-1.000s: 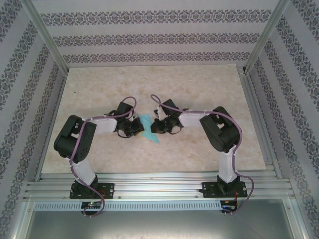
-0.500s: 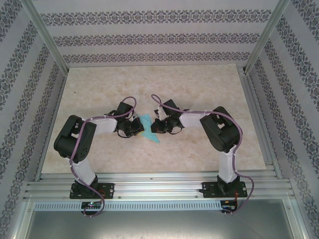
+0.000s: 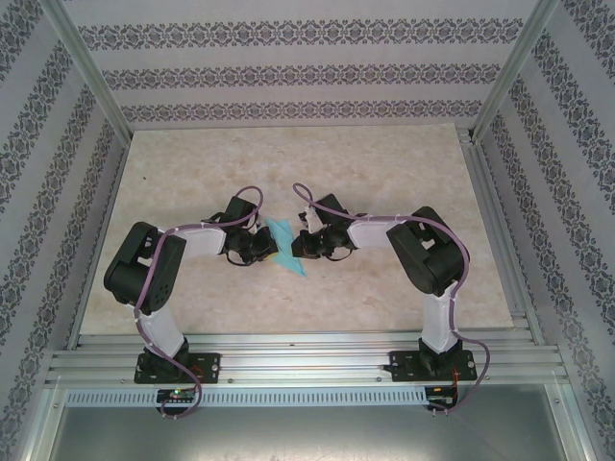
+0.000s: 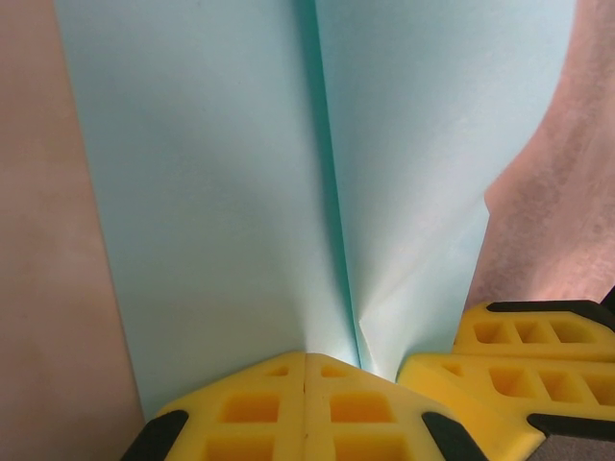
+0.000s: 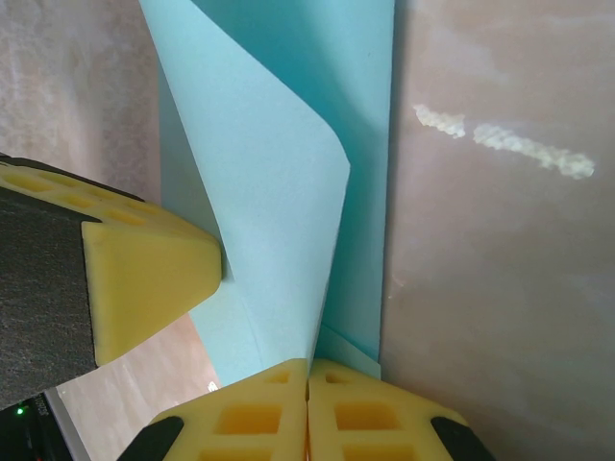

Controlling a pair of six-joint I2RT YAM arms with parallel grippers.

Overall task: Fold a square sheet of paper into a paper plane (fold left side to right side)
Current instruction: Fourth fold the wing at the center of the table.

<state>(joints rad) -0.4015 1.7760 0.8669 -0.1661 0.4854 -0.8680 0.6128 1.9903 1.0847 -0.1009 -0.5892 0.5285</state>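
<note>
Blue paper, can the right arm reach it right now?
Yes, it looks so: the right tool is shut on an edge of the blue paper, and nothing sits between them. The left tool pinches it too.

Pale blue, bright yellow and mottled beige, ringed by patterned white.
The thin light-blue folded sheet of paper (image 3: pixel 285 238) is plain, with a darker teal line along its centre crease in the left wrist view. The left arm's blocky plastic fingers (image 4: pixel 259 408) are bright yellow with black corners, and the right arm's fingers (image 5: pixel 259 418) match. The flat stone-look bench (image 3: pixel 288 163) is cream-beige with faint marbling. The black-and-white jointed arms (image 3: pixel 154 269) carry lilac cables. The wallpapered enclosure walls (image 3: pixel 288 72) are white with bands of grey-violet floral ornament, edged by silver metal rails (image 3: pixel 288 357).
</note>
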